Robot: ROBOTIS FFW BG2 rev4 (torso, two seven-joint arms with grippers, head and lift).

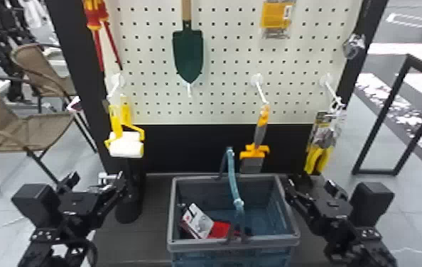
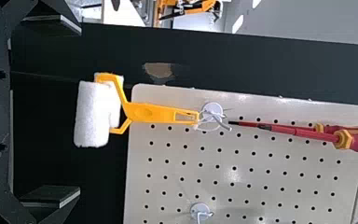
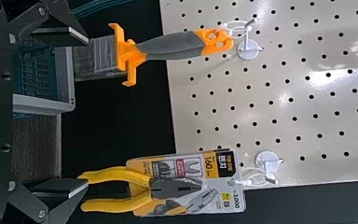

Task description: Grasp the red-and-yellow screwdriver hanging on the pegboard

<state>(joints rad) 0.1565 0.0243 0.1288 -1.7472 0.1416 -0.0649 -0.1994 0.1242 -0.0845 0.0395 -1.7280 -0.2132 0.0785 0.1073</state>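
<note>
The red-and-yellow screwdriver (image 1: 96, 26) hangs at the top left corner of the white pegboard (image 1: 228, 92), shaft pointing down. In the left wrist view the screwdriver (image 2: 307, 133) lies far beyond my fingers, past the hook that holds a yellow paint roller (image 2: 98, 114). My left gripper (image 1: 96, 181) sits low at the bottom left, well below the screwdriver. In its own view the left gripper (image 2: 51, 109) stands open with nothing between the fingers. My right gripper (image 1: 309, 188) rests low at the bottom right. The right gripper (image 3: 60, 112) is open and holds nothing.
A grey and blue basket (image 1: 174, 213) with a red-and-white package (image 1: 199, 223) stands between the arms. The board also carries a green trowel (image 1: 188, 53), a yellow-handled scraper (image 1: 256, 142), packaged pliers (image 1: 322, 142) and a yellow packet (image 1: 277, 16). Chairs (image 1: 15, 124) stand left, a black table frame (image 1: 402, 117) right.
</note>
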